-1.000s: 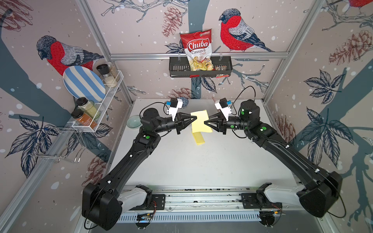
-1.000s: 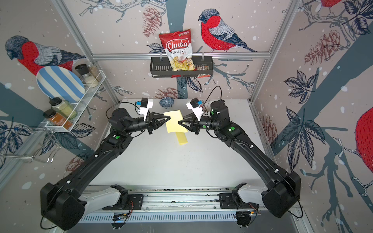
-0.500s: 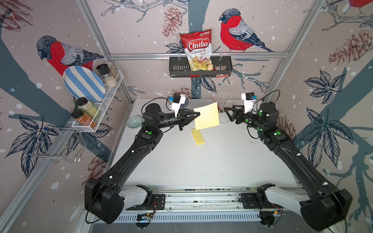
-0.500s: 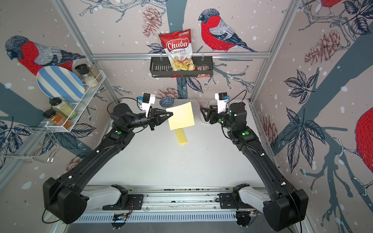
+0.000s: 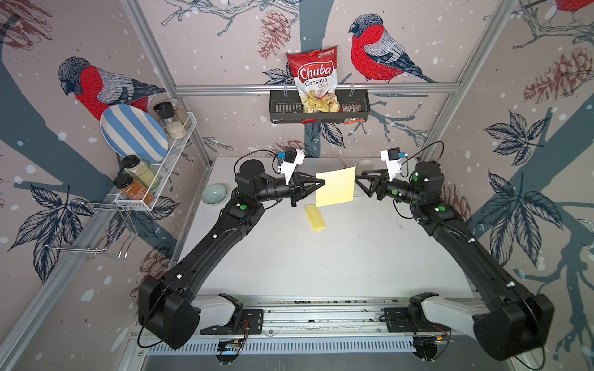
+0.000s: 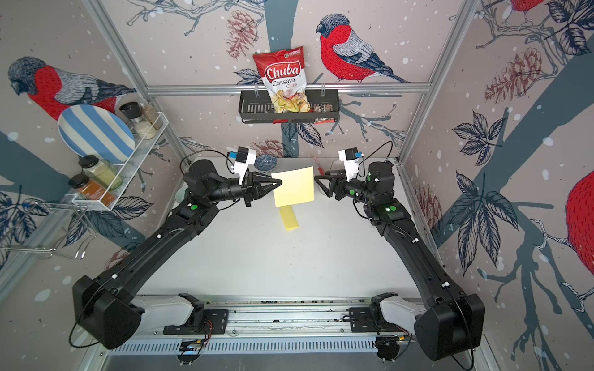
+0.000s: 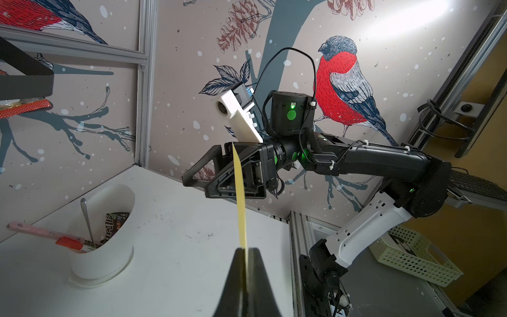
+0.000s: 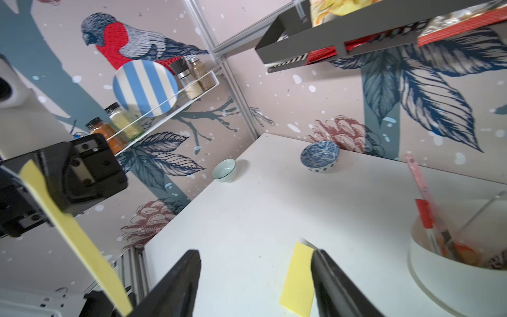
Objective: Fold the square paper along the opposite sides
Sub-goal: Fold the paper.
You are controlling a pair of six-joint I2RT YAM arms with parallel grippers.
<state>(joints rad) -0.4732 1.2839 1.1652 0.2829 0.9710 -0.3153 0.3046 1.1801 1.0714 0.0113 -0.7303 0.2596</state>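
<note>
In both top views the left tool [image 5: 321, 183] pinches one edge of the square paper [image 5: 336, 188]. The paper is flat and unfolded, in the air above the worktop [image 5: 289, 263]. A folded strip [image 5: 316, 218] of the same yellow lies on the worktop below it. The right tool [image 6: 316, 180] stands just beside the paper's free edge with its jaws wide, not touching the paper.

In the left wrist view the paper [image 7: 240, 197] runs edge-on out of the shut jaws toward the right tool [image 7: 196, 185], which holds nothing.

In the right wrist view only the worktop and the strip [image 8: 299, 277] show between the spread fingers [image 8: 178, 277]. The paper [image 8: 71, 233] is off to one side.

Several things could go wrong, as I judge it. Held by one edge, the paper may droop or twist, so the right tool could close on air or crumple a corner. Edges brought together askew would give a crooked crease. A loose pinch would drop the paper.
</note>
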